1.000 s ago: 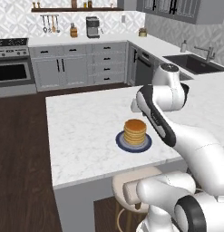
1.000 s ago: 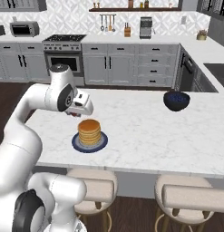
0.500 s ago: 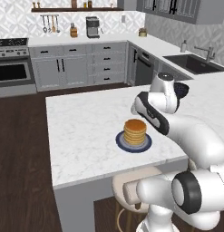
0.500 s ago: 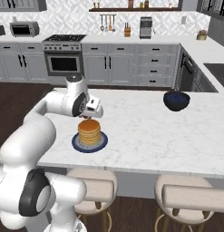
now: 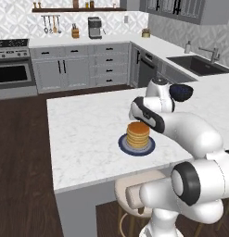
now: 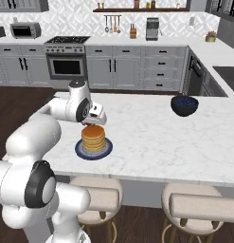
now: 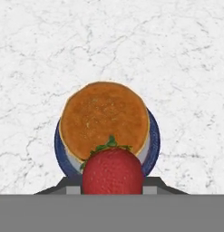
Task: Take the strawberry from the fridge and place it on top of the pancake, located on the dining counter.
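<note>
- A grey-cabinet kitchen with a patterned tile wall and dark wood floor surrounds the dining counter point(image 6: 151, 137), a white marble-look slab with stools tucked under its near edge.
- The pancake point(image 7: 104, 118) is a short golden-brown stack on a round dark-blue plate point(image 6: 94, 152), set close to the counter's near edge, well inside the arm's reach; that placing probably makes the drop easy from this side.
- The hand point(image 6: 95, 115) hangs just above the stack's near rim, jaws clenched on the strawberry point(image 7: 113, 171), red with its green leaves turned toward the pancake.
- In the hand view the berry lies over the near rim of the stack and not over its middle, so I judge the carry is nearly done but the aim is a little off centre. A small shift over the middle, then lowering, would keep the berry from rolling off the edge.
- A dark-blue bowl point(image 6: 184, 105) stands well apart toward the counter's far right side, out of the arm's path.
- The berry is out of the fridge, so only the placing is left.
</note>
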Robot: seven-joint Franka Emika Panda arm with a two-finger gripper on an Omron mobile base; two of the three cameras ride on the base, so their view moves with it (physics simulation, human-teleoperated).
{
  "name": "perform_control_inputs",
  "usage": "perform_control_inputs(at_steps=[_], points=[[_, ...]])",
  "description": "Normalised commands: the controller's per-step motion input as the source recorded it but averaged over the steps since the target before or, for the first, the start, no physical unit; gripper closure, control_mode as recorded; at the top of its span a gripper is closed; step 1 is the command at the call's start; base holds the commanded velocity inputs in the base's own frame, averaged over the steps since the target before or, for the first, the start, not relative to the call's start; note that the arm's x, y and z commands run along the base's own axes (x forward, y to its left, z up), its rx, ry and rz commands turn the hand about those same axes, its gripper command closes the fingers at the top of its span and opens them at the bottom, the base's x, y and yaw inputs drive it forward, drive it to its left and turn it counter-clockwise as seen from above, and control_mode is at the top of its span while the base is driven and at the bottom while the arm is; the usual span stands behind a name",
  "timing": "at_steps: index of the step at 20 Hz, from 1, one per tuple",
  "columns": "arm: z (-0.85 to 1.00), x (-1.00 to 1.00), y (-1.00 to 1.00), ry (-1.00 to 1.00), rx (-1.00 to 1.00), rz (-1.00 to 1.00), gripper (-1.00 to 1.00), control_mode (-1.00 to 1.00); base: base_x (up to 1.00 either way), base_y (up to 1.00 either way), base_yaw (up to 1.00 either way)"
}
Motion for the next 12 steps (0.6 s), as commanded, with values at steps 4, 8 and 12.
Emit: perform_control_inputs(at_steps=[4,8,12], points=[[-0.27,0.32,-0.07,0.0,-0.04,0.0,1.0,-1.0,0.0,0.0,0.0],[-0.22,0.07,0.02,0.02,-0.03,0.0,1.0,-1.0,0.0,0.0,0.0],[-0.14,0.0,0.11,0.0,-0.03,0.0,1.0,-1.0,0.0,0.0,0.0]])
